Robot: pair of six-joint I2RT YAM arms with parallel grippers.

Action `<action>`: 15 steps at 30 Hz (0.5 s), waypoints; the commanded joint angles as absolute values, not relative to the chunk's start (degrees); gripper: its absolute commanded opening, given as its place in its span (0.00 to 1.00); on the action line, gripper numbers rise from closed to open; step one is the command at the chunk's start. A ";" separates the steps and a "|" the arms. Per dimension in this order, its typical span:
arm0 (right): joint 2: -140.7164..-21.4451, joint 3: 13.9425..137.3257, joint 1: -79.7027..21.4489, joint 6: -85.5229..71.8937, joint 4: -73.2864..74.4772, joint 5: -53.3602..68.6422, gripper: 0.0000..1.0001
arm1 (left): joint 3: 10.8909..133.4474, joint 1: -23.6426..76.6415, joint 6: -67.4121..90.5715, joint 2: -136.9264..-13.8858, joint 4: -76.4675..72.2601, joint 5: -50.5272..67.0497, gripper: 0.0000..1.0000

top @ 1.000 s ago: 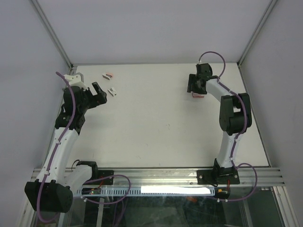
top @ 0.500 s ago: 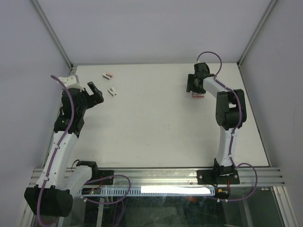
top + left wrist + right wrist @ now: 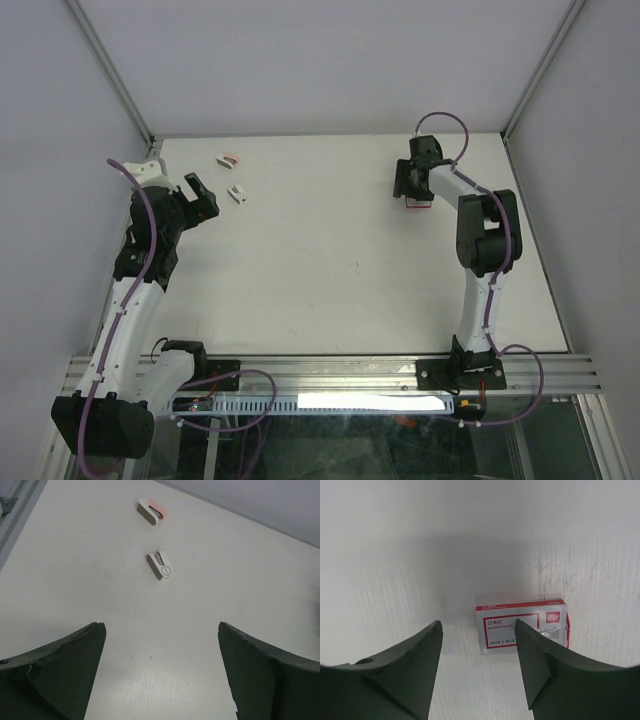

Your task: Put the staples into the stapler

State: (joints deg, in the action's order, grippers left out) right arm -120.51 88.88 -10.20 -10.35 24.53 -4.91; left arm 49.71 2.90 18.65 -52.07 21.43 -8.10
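A small white-and-pink stapler (image 3: 152, 511) lies at the far left of the table; it also shows in the top view (image 3: 227, 158). A second small white stapler-like piece (image 3: 161, 565) with a round mark lies nearer, also visible from above (image 3: 238, 193). My left gripper (image 3: 161, 625) is open and empty, short of both (image 3: 203, 192). My right gripper (image 3: 477, 622) is open just above the red-and-white staple box (image 3: 522, 625), its right finger overlapping the box. From above, this gripper (image 3: 408, 186) hides most of the box (image 3: 419, 203). The loose silvery staples are out of view.
The white table (image 3: 330, 260) is walled by grey panels on the left, back and right. The box lies near the back right corner. A metal rail (image 3: 340, 372) runs along the near edge by the arm bases.
My left gripper has barely moved, still short of the two white pieces. My right gripper has come down slightly over the box. Only the left one has held still for the last half second.
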 commanded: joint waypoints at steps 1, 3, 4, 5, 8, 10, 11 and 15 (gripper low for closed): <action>-116.19 83.51 -12.68 -12.72 27.32 -2.51 0.62 | 49.69 2.55 18.77 -50.76 19.07 -8.36 0.99; -113.98 80.36 -13.92 -13.63 27.27 -1.80 0.62 | 49.66 2.55 18.17 -50.49 19.01 -6.30 0.99; -112.65 78.58 -14.69 -14.05 27.06 -1.11 0.62 | 49.58 2.55 18.05 -50.35 18.91 -5.27 0.99; -111.20 76.67 -15.72 -14.56 26.66 -0.42 0.62 | 49.51 2.50 17.93 -50.16 18.71 -4.57 0.99; -107.26 70.56 -19.03 -16.11 25.74 2.28 0.62 | 49.33 2.52 18.02 -49.92 18.42 -4.03 0.99; -105.40 67.30 -21.58 -17.59 25.18 3.86 0.62 | 49.33 2.47 18.20 -49.97 18.37 -4.17 0.99; -104.60 65.85 -23.10 -18.66 24.88 4.33 0.62 | 49.34 2.54 18.33 -49.94 18.38 -4.21 0.99; -101.52 61.74 -29.19 -22.93 23.86 5.90 0.61 | 49.28 2.47 18.47 -49.99 18.39 -4.26 0.99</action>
